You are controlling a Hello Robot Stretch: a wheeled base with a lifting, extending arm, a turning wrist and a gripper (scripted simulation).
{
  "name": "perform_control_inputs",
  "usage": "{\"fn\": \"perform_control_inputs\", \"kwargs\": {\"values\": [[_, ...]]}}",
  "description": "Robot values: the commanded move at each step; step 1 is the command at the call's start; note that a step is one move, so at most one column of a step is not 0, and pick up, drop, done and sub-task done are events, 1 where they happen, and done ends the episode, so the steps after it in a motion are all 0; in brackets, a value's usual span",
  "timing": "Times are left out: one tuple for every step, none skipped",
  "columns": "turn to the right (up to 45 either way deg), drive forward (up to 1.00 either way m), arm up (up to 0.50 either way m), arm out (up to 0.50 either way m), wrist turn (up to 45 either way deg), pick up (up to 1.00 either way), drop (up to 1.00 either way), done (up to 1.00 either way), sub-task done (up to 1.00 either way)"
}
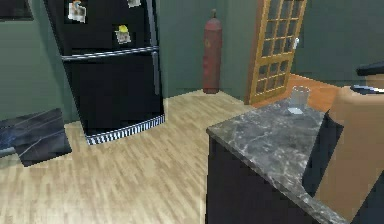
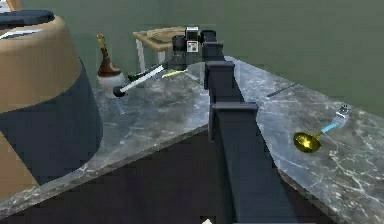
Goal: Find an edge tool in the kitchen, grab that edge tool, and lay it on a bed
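Nearest, the dark arm (image 2: pixel 236 140) is stretching up from six o'clock across the marbled counter (image 2: pixel 150 125). A big tan-and-dark container (image 2: pixel 40 100) is sitting at nine o'clock, and a gold spoon-like utensil (image 2: pixel 306 142) is lying at three o'clock.

Farther out, toward eleven o'clock, the gripper (image 2: pixel 176 62) is hanging right by the knife (image 2: pixel 140 80), a slim thing with a yellow handle and a grey blade lying flat on the counter. I cannot tell how its fingers are set, nor whether it is holding anything. Beyond it, a brown bottle (image 2: pixel 103 60) is standing at eleven o'clock.

By my reading, the finding is done and the grab is being worked on. Lifting the knife, leaving the kitchen and laying it on a bed are all waiting. Ahead, the black fridge (image 1: pixel 110 70) is standing at eleven o'clock and a glazed wooden door (image 1: pixel 275 50) at one o'clock.
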Motion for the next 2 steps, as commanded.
{"fn": "perform_control_inputs", "kwargs": {"values": [[0.0, 0.0, 0.0, 0.0, -45.0, 0.0, 0.0, 0.0, 0.0], [0.0, 0.0, 0.0, 0.0, -6.0, 0.0, 0.0, 0.0, 0.0]]}}
